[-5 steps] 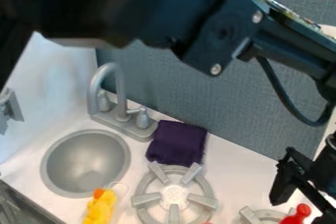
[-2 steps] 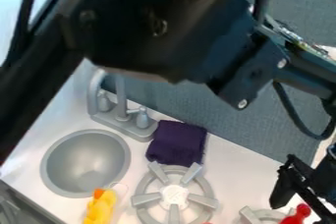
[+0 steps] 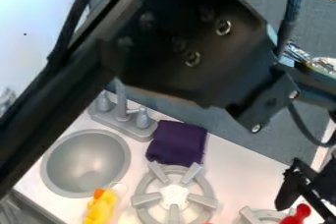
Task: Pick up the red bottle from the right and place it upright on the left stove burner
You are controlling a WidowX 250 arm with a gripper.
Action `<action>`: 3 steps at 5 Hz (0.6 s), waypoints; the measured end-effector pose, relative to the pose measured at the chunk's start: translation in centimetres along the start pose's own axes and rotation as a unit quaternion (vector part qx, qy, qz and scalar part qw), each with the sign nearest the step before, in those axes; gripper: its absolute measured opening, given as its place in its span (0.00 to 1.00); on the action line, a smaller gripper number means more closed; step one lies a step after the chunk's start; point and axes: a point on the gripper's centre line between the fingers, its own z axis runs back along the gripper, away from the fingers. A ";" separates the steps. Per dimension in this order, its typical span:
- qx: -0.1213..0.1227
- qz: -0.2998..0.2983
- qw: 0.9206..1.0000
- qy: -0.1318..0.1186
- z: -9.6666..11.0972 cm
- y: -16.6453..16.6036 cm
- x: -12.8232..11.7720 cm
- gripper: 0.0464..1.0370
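- Tool (image 3: 300,194): hanging low at the right edge of the camera view. Cannot tell how far open it is, nor whether it has hold of anything.
- Red piece (image 3: 302,211): nearest thing, just below the tool in the view and partly overlapped by its dark parts. Cannot tell if they touch. Risk: a slightly off descent could knock or roll it instead of taking it; the rounded shape would likely slip from an edge contact.
- Small burner (image 3: 248,214): just left of the red piece. Its raised prongs could catch a low tool, or wedge the piece if pushed that way.
- Cable (image 3: 301,126): looping above the tool, in front of the grey panel (image 3: 230,134). Could rub or snag if the wrist swings close to the panel.
- Large burner (image 3: 147,199): farther left along the counter (image 3: 246,181); a low sideways sweep might strike its prongs.
- Purple cloth (image 3: 176,144): up and left of the tool, touching or nearly touching the large burner. Soft; likely to bunch if dragged.
- Yellow toy (image 3: 99,209): well left, by the sink (image 3: 82,161); a bump could tip it.
- Faucet (image 3: 136,128): farthest out, behind the sink, partly hidden by the arm (image 3: 197,61). A lowered arm could hit it.
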 end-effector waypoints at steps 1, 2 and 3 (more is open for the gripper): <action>-0.003 0.000 1.000 -0.002 0.1 -0.1 0.1 0.65; -0.002 0.007 1.000 -0.001 0.1 0.0 0.1 0.36; 0.006 0.023 1.000 0.008 -0.2 0.2 -0.3 0.29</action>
